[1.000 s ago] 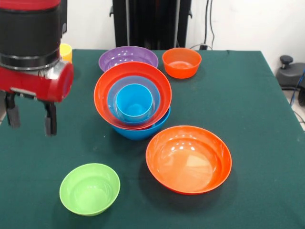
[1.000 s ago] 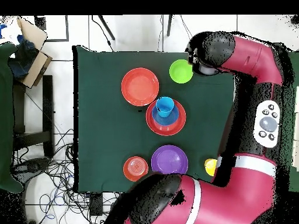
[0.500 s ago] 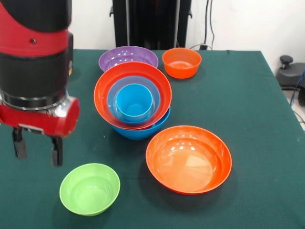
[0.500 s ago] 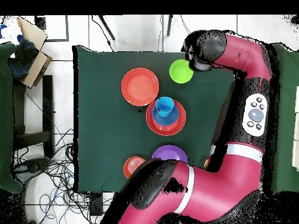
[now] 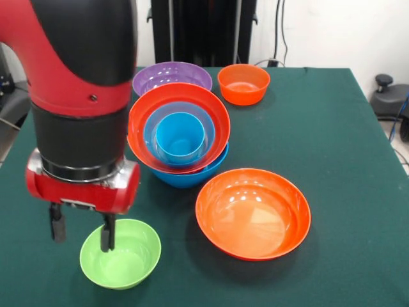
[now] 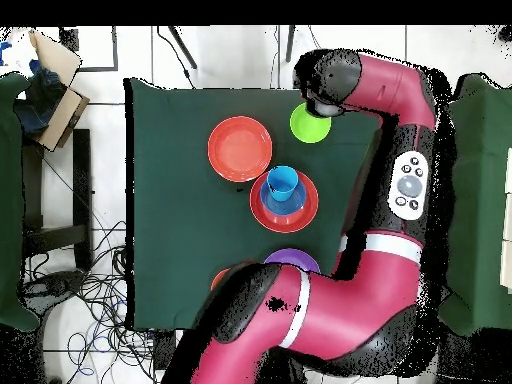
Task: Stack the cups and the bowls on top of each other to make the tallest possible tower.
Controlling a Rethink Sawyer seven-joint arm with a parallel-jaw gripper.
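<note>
Pincer point(image 5: 80, 235) spread astride small lime-green plastic bowl's point(image 5: 128, 261) rim; next likely descending, closing, then lifting onto tower point(image 5: 179, 137).

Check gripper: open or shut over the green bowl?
Open. The gripper shows two fingers apart, one over the green bowl, the other outside its rim.

Green-clothed table point(image 5: 332, 128), lime green bowl point(image 5: 128, 259), large orange bowl point(image 5: 253, 213), small orange bowl point(image 5: 243, 84), purple bowl point(image 5: 171, 77), stacked tower point(image 5: 179, 137)
</note>
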